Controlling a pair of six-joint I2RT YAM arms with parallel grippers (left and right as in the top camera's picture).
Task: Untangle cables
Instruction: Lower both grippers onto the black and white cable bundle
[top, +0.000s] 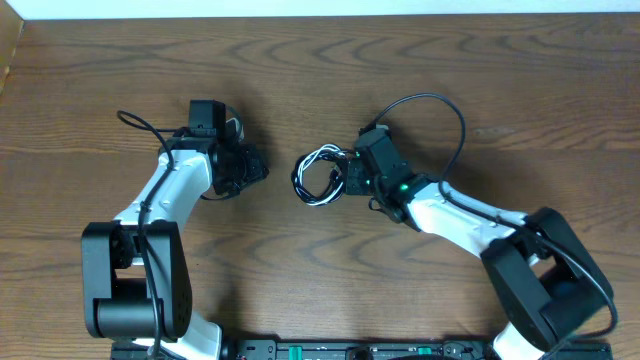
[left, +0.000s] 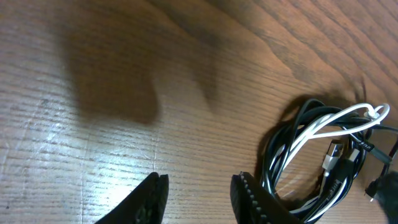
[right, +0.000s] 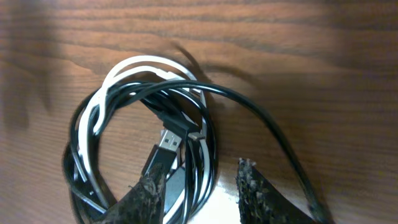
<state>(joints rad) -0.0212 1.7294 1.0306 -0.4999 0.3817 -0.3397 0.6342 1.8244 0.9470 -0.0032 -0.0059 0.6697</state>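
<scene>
The cables (top: 318, 177) lie as one small tangled coil on the wooden table, mid-table between the two arms. The coil has one white cord (right: 134, 64) and black cords (right: 84, 121), with a USB plug (right: 169, 142) inside the loop. My right gripper (right: 199, 186) is open and straddles several strands on the coil's near side. A gap remains at one finger. One black strand (right: 273, 134) runs off past that finger. My left gripper (left: 199, 190) is open and empty just left of the coil (left: 314, 129), and it shows in the overhead view (top: 262, 170) too.
The wooden table (top: 500, 70) stretches bare behind and beside the coil, with its far edge at the top of the overhead view. The arm bases (top: 130, 290) stand at the front edge. A thick black arm wire (top: 455, 115) loops above the right arm.
</scene>
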